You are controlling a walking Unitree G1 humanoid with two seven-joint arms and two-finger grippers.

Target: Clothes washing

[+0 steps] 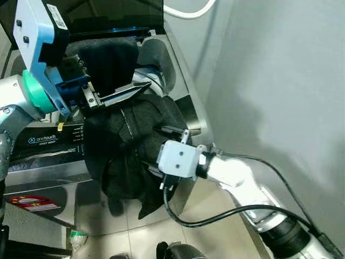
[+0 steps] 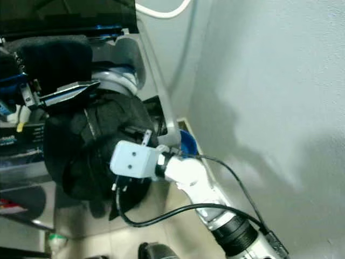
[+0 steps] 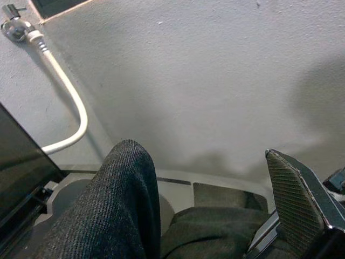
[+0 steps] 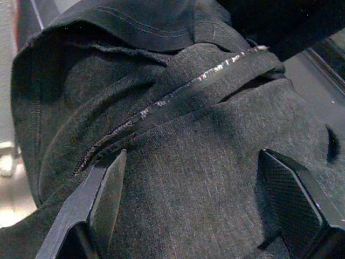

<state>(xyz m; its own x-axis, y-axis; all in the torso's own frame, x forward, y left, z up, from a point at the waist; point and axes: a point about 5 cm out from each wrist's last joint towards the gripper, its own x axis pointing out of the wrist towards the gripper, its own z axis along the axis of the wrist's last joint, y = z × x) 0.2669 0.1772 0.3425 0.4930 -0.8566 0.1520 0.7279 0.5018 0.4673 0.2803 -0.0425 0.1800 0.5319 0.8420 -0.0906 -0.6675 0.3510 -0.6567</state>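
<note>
A: Grey plaster wall (image 1: 280, 81) close behind, white hose (image 3: 70, 97) looping down it, top-loading washing machine (image 1: 48, 141) tucked into the corner. Biggest worry?

B: Losing the dark grey garment (image 1: 124, 156) to the floor tiles (image 1: 215, 243). Draped over the machine's front edge, mostly hanging outside, only the upper part near the open tub.

A: Held by what?

B: Barely anything. Left gripper (image 1: 132, 73) spread wide, cloth merely slung over one finger, other finger (image 3: 294, 205) bare. Right gripper (image 4: 194, 156) also spread wide, pressed against the bundle from the outer side, not pinching.

A: So a jerk upward, or a tilt of that left finger?

B: Then slipping off, dragged down by the hanging bulk. Also possible: snagging a fold on the rim, or pushing with the right without closing, just shoving cloth sideways.

A: Look of the garment?

B: Soft charcoal knit, stitched seams and a hem band, bunched in thick folds. Perhaps a sweatshirt or trousers, hard to tell from such a crumpled heap. Limp, likely to sag and slide rather than keep shape
</note>
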